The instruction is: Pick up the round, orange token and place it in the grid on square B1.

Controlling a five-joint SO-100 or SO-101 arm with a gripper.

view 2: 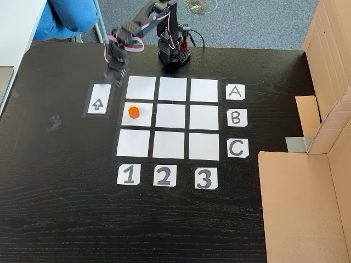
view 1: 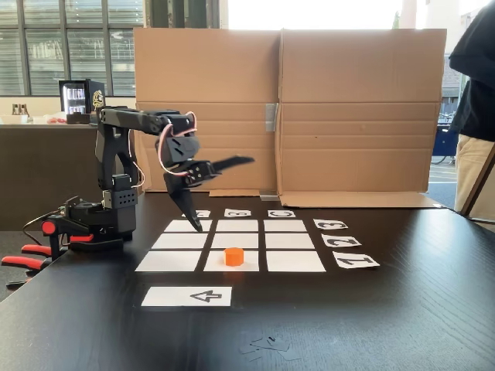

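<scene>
Across the black worktop [view 2: 66, 219] spreads the white grid [view 2: 173, 90], the arm's pincer [view 1: 220, 197] hanging released and empty above its far left corner in a fixed view, while the orange token [view 2: 133, 112] sits on square B1 [view 2: 143, 121].

In a fixed view from above, the grid [view 2: 171, 117] lies in the middle of the table [view 2: 55, 208], and the token [view 2: 133, 112] sits on square B1 [view 2: 138, 115], at 9 o'clock from the grid's middle. The arrow card [view 2: 98, 103] lies just beside that square at 9 o'clock, the A B C cards [view 2: 235, 118] lie at 3 o'clock from the grid, and the 1 2 3 cards [view 2: 164, 176] at 6 o'clock. The arm's base [view 2: 173, 53] stands at 12 o'clock from the grid, the gripper [view 2: 114, 72] hangs over the top end of the arrow card, and the cardboard wall [view 2: 307, 203] stands at 4 o'clock.
</scene>
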